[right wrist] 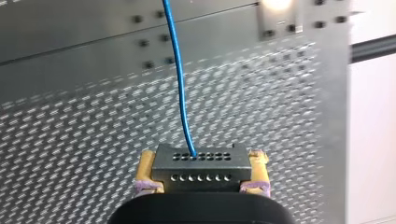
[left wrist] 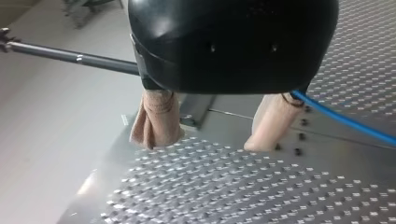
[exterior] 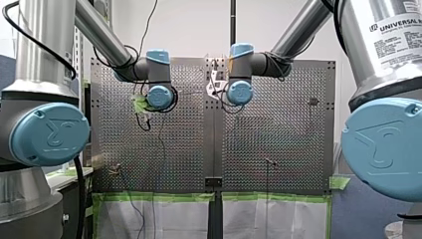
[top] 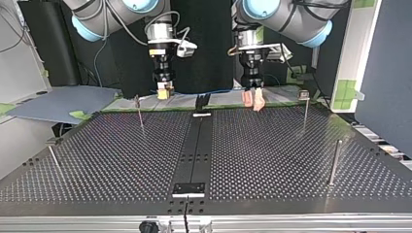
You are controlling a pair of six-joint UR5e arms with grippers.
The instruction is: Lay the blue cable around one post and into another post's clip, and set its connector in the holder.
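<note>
My right gripper point(right wrist: 201, 184) is shut on a black connector point(right wrist: 201, 165) with rows of small holes, gripped between its yellow pads point(right wrist: 147, 170). The blue cable point(right wrist: 177, 79) runs from the connector ahead over the perforated plate. In the top view my right gripper point(top: 165, 93) hangs at the far edge, left of centre. The blue cable point(top: 214, 91) stretches from it towards my left gripper point(top: 253, 101), which is open, with beige pads. In the left wrist view the blue cable point(left wrist: 345, 121) passes beside one beige finger point(left wrist: 271, 123), and nothing lies between the fingers of the left gripper point(left wrist: 212, 135).
Thin posts stand on the perforated table point(top: 272, 160): one point(top: 140, 112) near my right gripper, one with a clip top point(top: 304, 109) near my left gripper, and two nearer the camera point(top: 334, 162) point(top: 53, 160). A black plate point(top: 189, 188) sits on the centre strip.
</note>
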